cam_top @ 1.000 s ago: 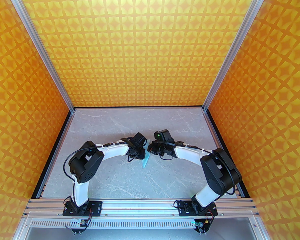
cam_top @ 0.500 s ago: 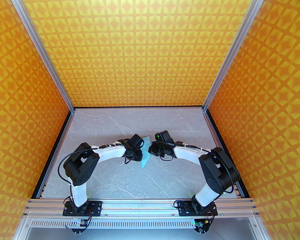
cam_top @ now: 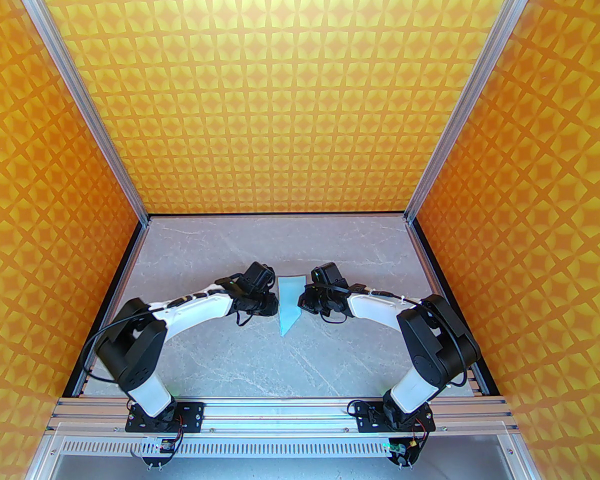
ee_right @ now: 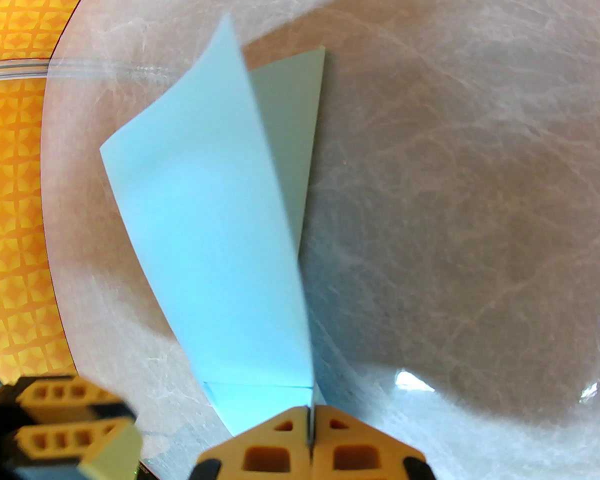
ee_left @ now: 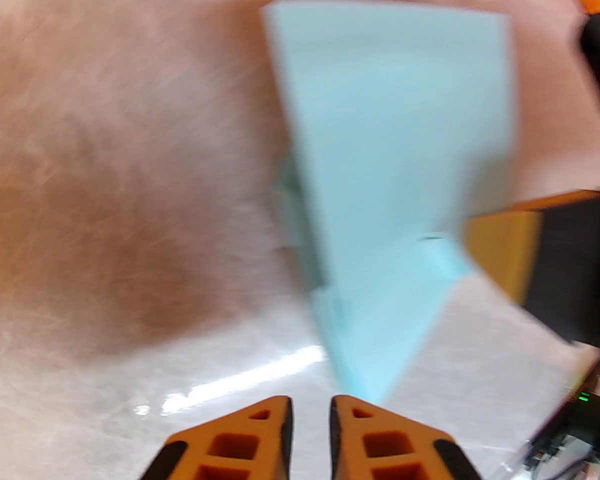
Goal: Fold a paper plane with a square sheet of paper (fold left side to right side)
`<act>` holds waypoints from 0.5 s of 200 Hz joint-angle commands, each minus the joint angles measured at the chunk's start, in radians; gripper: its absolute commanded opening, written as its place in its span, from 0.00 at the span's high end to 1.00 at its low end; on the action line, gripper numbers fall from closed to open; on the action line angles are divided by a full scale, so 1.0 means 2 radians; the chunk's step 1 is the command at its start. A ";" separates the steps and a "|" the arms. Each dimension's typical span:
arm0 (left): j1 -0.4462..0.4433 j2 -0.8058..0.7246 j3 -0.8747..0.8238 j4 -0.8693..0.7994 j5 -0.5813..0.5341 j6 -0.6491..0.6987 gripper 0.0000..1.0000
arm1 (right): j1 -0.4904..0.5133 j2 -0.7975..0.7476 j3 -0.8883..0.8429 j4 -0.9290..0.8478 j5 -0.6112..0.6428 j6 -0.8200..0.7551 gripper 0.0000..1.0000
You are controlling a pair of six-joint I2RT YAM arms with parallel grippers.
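Observation:
The square sheet of paper [cam_top: 290,300] is pale light blue and folded into a narrow shape with its point toward the near edge. It lies mid-table between both arms. In the right wrist view one flap of the paper [ee_right: 220,228] stands up, with a greyer layer flat behind it. My right gripper [ee_right: 310,415] is shut on the paper's near end, and from above the right gripper [cam_top: 304,304] touches its right edge. My left gripper [ee_left: 310,410] holds nothing, its jaws slightly apart, just short of the paper's tip [ee_left: 365,383]. From above the left gripper [cam_top: 275,310] sits just left of the sheet.
The grey marble table [cam_top: 230,363] has free room in front of and behind the paper. Orange patterned walls [cam_top: 300,118] close in the back and sides. An aluminium rail [cam_top: 280,410] carries both arm bases at the near edge.
My left arm has drawn back to the left and off the paper. More of the sheet now shows, and it looks wider. The right arm has hardly moved.

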 commanded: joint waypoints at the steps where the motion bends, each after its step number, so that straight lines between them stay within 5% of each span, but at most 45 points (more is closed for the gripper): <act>1: -0.005 0.012 -0.015 0.046 0.052 -0.012 0.87 | -0.001 -0.007 -0.007 0.005 0.006 0.005 1.00; 100: -0.006 0.078 -0.008 0.079 0.067 -0.005 0.87 | -0.001 -0.003 -0.010 0.011 0.000 0.007 1.00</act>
